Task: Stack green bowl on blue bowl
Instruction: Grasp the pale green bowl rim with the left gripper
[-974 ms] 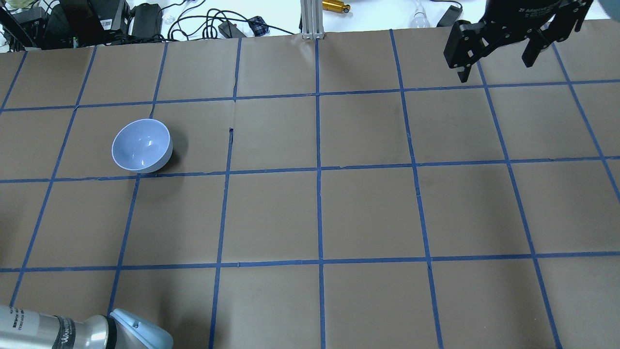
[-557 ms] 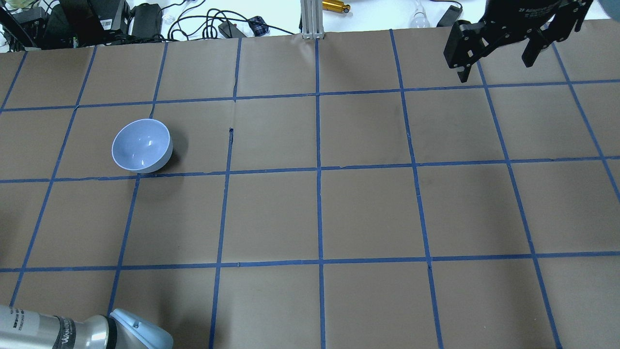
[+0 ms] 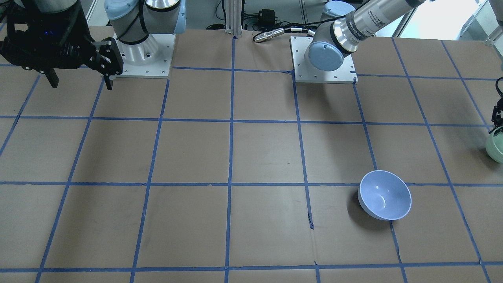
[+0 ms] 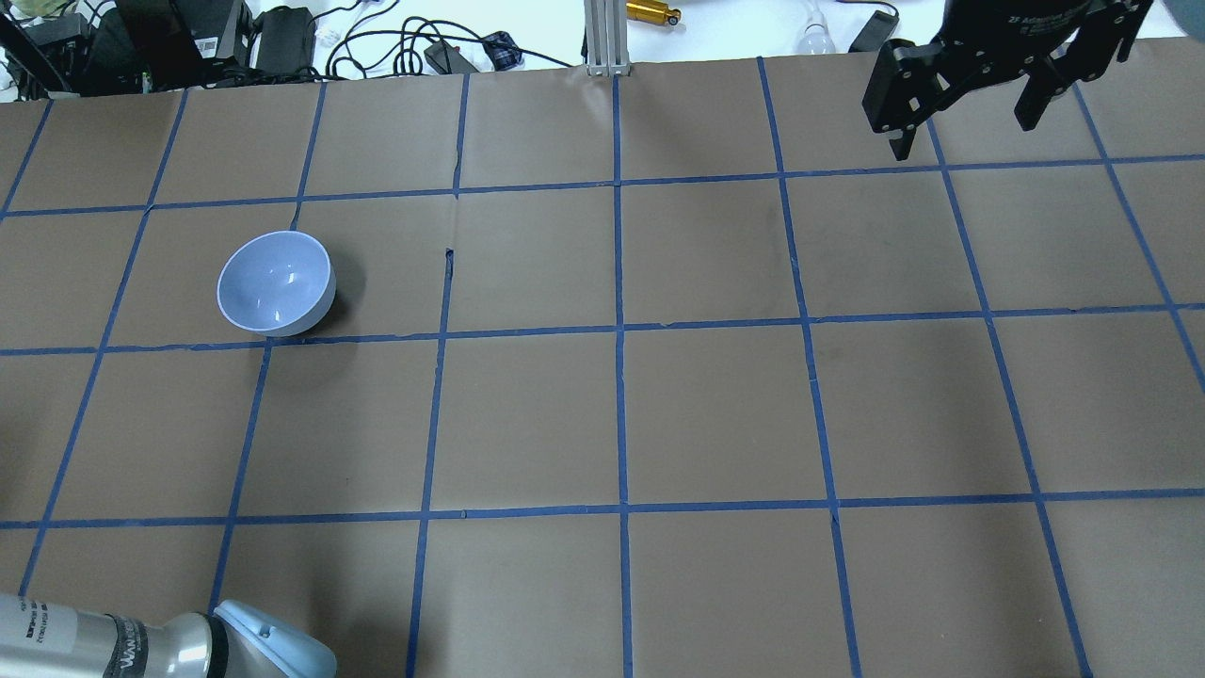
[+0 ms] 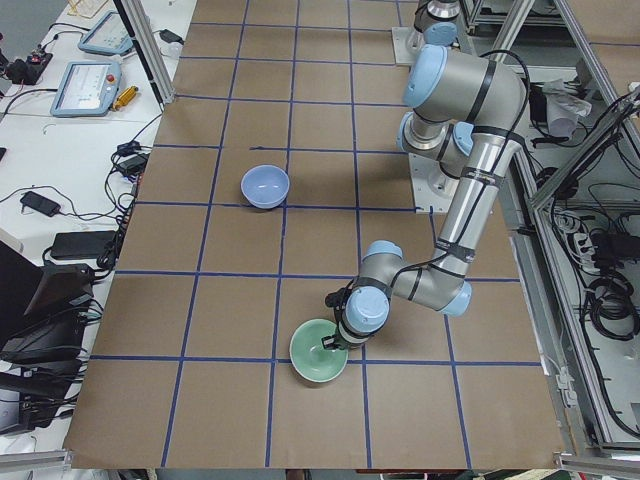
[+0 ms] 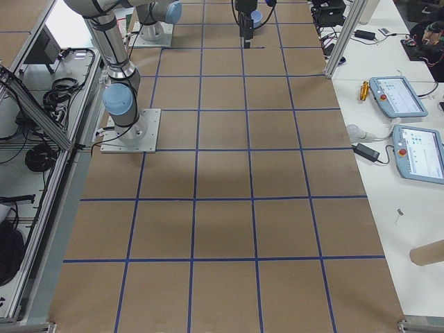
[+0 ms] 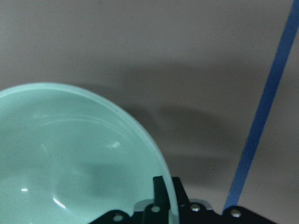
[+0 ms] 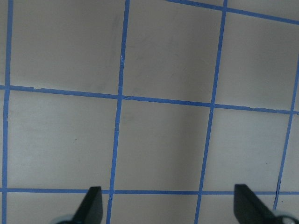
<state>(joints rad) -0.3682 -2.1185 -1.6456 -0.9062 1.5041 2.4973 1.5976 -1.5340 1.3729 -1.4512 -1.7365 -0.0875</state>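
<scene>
Green bowl [image 3: 496,146] cut off at front view's right edge. Left gripper [image 7: 168,193] mostly below wrist view's frame; closed on bowl's rim.

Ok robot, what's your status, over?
Left gripper at rim of green bowl, closed on it. Right gripper open, empty. Blue bowl empty, green bowl not yet stacked. No obstacle seen between them.

The overhead camera looks forward and down on the bench [image 4: 715,414] from behind the robot. The front camera faces it, and both take in the blue bowl [image 4: 276,282]. Side cameras look along from either end. The left wrist camera sits close, with the green bowl [image 7: 70,163] at the left hand [image 7: 169,193]. The right wrist camera hangs high, with bench below the right hand [image 8: 169,200].
</scene>
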